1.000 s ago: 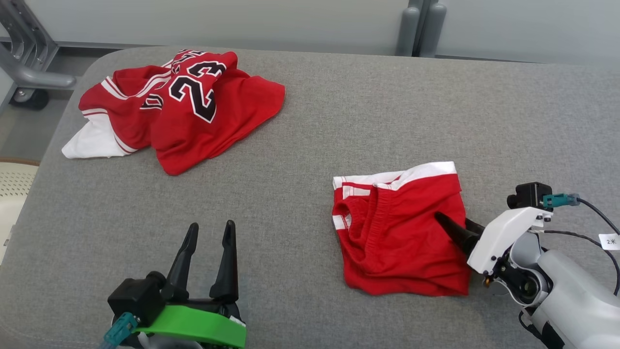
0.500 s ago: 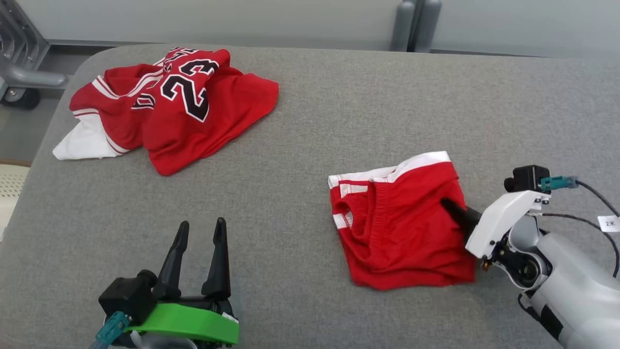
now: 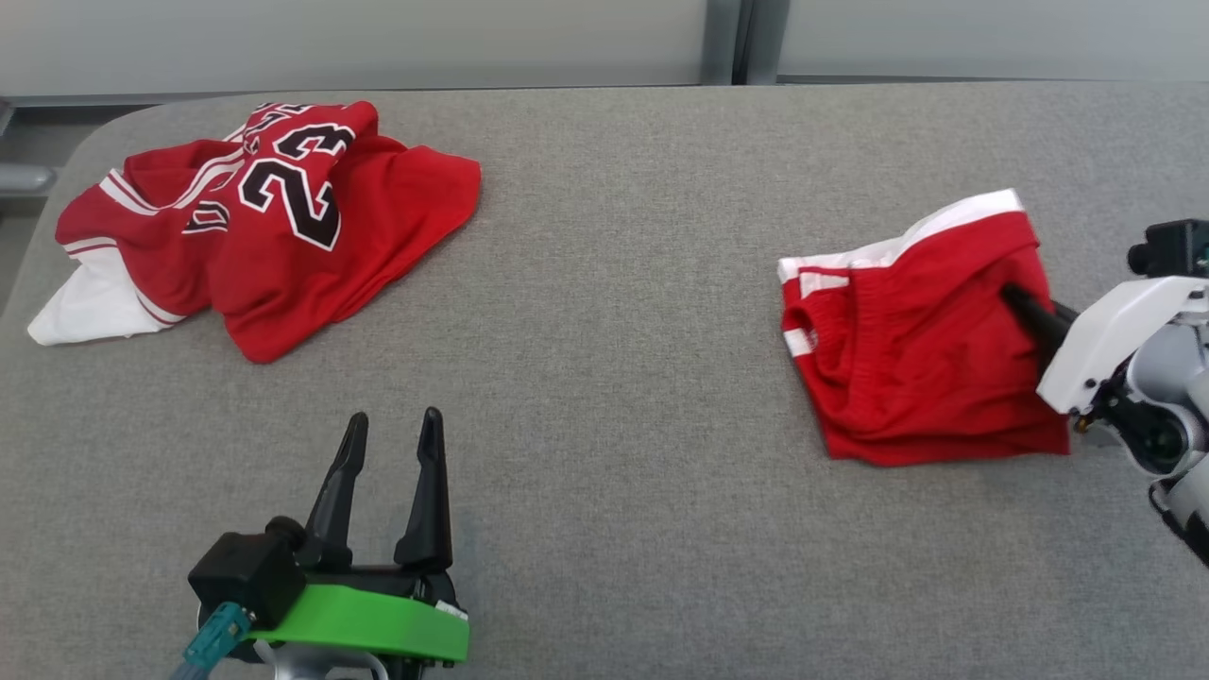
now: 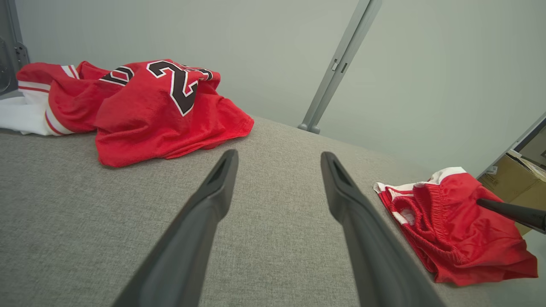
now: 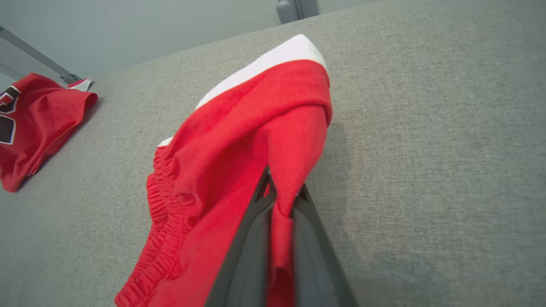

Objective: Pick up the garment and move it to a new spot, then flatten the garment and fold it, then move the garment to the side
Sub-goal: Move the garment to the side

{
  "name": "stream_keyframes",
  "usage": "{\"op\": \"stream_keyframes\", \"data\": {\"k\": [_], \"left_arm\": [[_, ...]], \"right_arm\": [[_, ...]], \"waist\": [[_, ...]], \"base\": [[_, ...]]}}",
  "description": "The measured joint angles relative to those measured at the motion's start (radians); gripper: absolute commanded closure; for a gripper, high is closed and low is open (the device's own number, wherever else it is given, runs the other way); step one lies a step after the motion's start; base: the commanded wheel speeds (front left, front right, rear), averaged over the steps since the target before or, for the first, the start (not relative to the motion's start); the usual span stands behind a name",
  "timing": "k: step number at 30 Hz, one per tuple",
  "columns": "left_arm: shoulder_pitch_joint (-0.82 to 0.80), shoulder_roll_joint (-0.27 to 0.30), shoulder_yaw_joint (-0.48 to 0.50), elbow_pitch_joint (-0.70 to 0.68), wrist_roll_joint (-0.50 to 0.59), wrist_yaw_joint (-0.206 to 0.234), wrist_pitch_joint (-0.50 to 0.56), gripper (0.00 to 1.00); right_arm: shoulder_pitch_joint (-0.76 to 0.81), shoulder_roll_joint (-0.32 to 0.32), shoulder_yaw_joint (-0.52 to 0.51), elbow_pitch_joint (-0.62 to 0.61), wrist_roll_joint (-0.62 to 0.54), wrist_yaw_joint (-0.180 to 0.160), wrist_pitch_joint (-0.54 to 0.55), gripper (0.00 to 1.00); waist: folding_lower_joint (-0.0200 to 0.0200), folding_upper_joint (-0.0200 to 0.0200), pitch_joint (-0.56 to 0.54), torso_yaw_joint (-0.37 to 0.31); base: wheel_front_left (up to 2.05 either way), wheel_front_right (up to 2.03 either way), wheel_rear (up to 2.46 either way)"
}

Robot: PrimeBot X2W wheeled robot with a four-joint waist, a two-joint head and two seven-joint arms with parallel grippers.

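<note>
Near the bench's right edge, in the head view, the folded red shorts [image 3: 916, 378] of slick, lightly sheened fabric with white trim lie on the grey woven-upholstery bench [image 3: 614, 312]. They are farther from the crumpled red number-23 jersey [image 3: 274, 227] at the far left corner than a second ago (the camera has swung too, but the gap between the two garments has widened). The right gripper [image 3: 1015, 300], wide apart a second ago, is now pinched tight on the shorts' right side. I judge the folding done and the last step, shifting the garment aside, under way. The left gripper [image 3: 395, 420] hovers spread and empty at the near edge.

From the left wrist view, its two tapered dark fingers frame bare upholstery. The shorts' gathered elastic waistband puckers, and the layers are stacked loosely.

From the right wrist view, both fingers clamp a thin fold, tenting the limp cloth off the bench; it will likely drag rather than lift cleanly.
</note>
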State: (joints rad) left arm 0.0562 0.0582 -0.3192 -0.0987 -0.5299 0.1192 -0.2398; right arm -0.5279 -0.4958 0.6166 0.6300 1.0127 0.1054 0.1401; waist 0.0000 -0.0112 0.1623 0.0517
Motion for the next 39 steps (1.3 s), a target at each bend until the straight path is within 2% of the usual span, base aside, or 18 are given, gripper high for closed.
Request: {"op": "stream_keyframes", "data": {"k": [5, 16, 19, 34, 39], "left_arm": [[-0.025, 0.006, -0.009, -0.04, 0.02, 0.0, 0.001, 0.0], [-0.084, 0.034, -0.024, -0.127, 0.071, 0.0, 0.03, 0.0], [-0.105, 0.049, -0.034, -0.14, 0.078, 0.0, 0.047, 0.0], [-0.144, 0.076, -0.056, -0.176, 0.122, 0.0, 0.108, 0.0], [-0.146, 0.081, -0.069, -0.185, 0.13, 0.0, 0.125, 0.0]], "right_arm": [[-0.044, -0.072, -0.019, 0.009, -0.031, -0.001, 0.0, 1.0], [-0.177, -0.175, -0.029, 0.013, -0.097, -0.003, 0.011, 1.0], [-0.212, -0.214, -0.035, 0.024, -0.117, -0.016, 0.011, 1.0], [-0.334, -0.288, -0.01, 0.085, -0.248, -0.048, 0.001, 1.0], [-0.352, -0.303, 0.01, 0.123, -0.296, -0.072, 0.0, 1.0]], "waist": [[0.0, 0.0, 0.021, -0.023], [0.0, 0.0, 0.105, -0.059], [0.0, 0.0, 0.14, -0.066], [0.0, 0.0, 0.224, -0.055], [0.0, 0.0, 0.239, -0.041]], "base": [[0.0, 0.0, 0.0], [0.0, 0.0, 0.0], [0.0, 0.0, 0.0], [0.0, 0.0, 0.0], [0.0, 0.0, 0.0]]}}
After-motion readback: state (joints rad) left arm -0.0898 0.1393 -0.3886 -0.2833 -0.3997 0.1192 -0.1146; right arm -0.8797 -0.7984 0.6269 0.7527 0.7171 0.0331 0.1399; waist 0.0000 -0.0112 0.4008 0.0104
